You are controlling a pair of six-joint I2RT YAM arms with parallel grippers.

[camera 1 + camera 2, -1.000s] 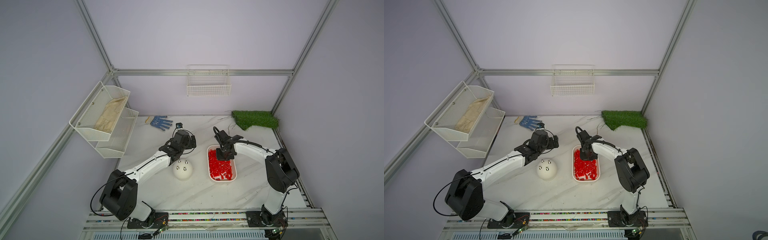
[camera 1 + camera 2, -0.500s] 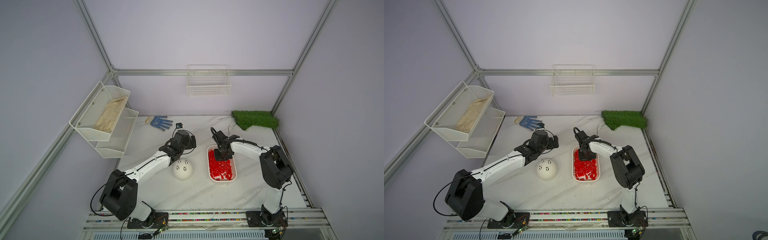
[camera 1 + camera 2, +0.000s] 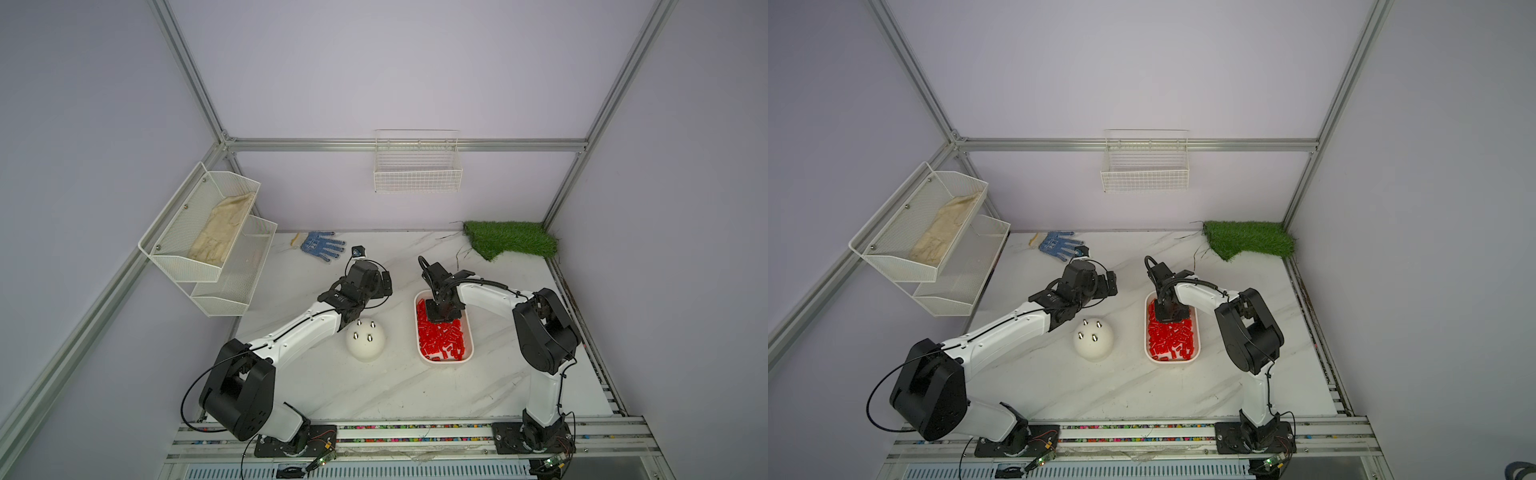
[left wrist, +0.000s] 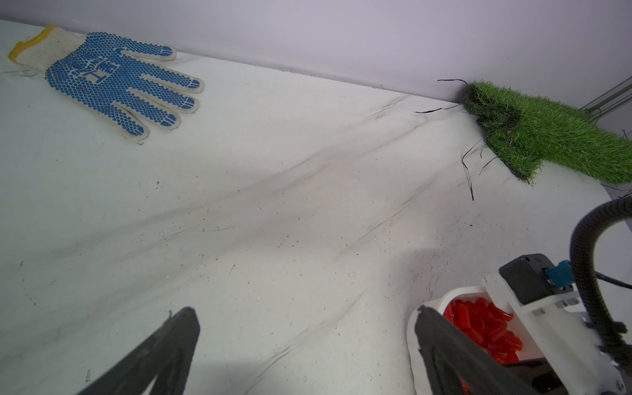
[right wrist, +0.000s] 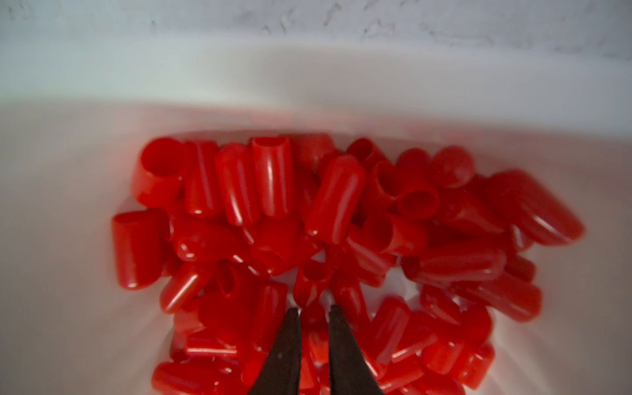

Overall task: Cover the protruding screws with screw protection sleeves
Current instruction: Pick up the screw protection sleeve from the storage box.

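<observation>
**Sleeves, screw protection, red: loose lot in tray**

Stock: screw protection sleeves (image 5: 335, 198), heaped inside the white tray (image 3: 444, 361) and lying every way, some mouth-up.

Handling, by the look: light, thin-walled and glossy, so likely slippery. They seem soft enough to flatten if you pinch hard. Take one by its side wall near the closed end, so you keep the open mouth free.

Destination: protruding screws (image 3: 364, 328). Those that show are bare, on the white dome (image 3: 365, 351) just beside the tray, toward the left arm.

Right end effector (image 5: 314, 308): down in the tray's far end, tips a narrow gap apart with red between them. You cannot tell whether a sleeve is pinched.

Left end effector (image 4: 305, 308): spread wide and empty, over the desk (image 4: 273, 205) near the tray's far corner, on the dome's side.
</observation>
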